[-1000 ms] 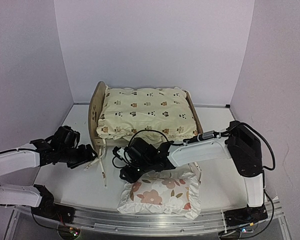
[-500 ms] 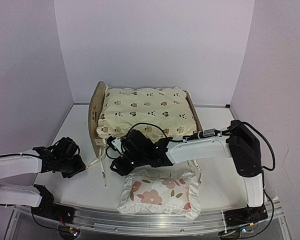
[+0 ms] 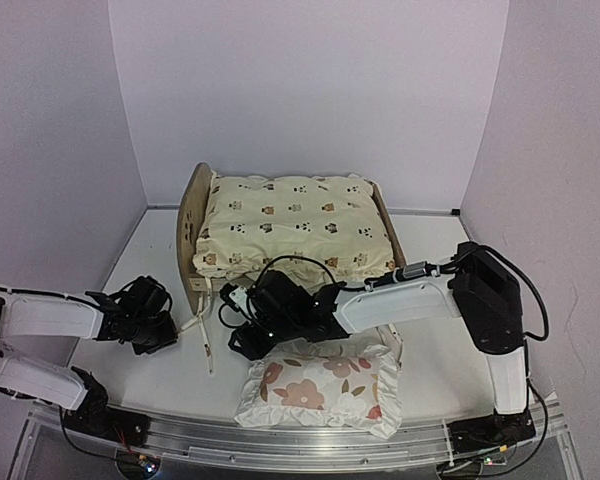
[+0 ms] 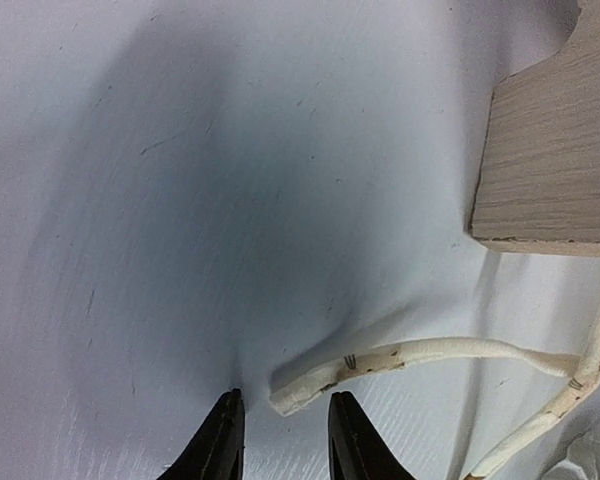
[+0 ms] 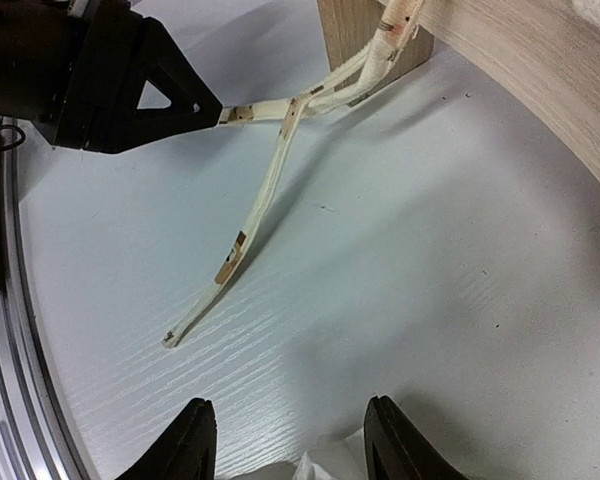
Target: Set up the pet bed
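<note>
Light-wood bed (image 3: 192, 250), stiff, probably light, best gripped at headboard (image 3: 187, 215) rim; left end effector (image 4: 284, 405) nearly clenched about tie (image 4: 420, 352) end, right end effector (image 5: 292, 425) released.

High overview; close wrist views share tie strings (image 4: 410, 352).

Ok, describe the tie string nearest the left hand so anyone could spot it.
Find the light-wood pet bed holding the cream animal-print cushion. Two cream tie strings trail from its near left corner onto the white table. Yours is the shorter string, its tip lying between the left hand's fingers; the longer string runs towards the near table edge.
</note>
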You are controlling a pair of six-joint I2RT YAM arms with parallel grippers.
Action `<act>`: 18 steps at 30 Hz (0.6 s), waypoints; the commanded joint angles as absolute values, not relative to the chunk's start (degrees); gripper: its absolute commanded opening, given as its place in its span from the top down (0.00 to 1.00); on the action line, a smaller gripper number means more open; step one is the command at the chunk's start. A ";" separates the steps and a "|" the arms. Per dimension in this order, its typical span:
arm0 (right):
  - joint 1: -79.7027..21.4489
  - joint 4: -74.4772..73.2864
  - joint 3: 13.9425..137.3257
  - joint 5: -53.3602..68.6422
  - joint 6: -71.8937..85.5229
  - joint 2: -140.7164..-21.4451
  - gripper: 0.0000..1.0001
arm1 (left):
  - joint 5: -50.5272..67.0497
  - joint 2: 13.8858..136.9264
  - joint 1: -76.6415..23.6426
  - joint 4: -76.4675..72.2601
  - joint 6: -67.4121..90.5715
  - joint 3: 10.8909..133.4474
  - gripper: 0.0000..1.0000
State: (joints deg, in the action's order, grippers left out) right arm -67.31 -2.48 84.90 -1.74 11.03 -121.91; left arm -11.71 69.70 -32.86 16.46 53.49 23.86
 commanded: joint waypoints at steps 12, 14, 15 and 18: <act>-67.41 -0.57 83.38 -2.44 10.36 -119.71 0.48 | -12.21 75.89 -33.05 11.52 52.74 25.31 0.94; -67.41 -0.53 83.27 -2.56 10.21 -119.63 0.48 | -11.96 75.72 -33.04 11.56 52.59 25.19 0.99; -67.41 -0.54 83.28 -2.63 10.14 -119.57 0.48 | -11.84 75.55 -33.05 11.82 52.54 25.21 0.99; -67.41 -0.54 83.31 -2.69 10.03 -119.58 0.48 | -12.15 74.44 -33.05 13.82 52.95 25.45 0.98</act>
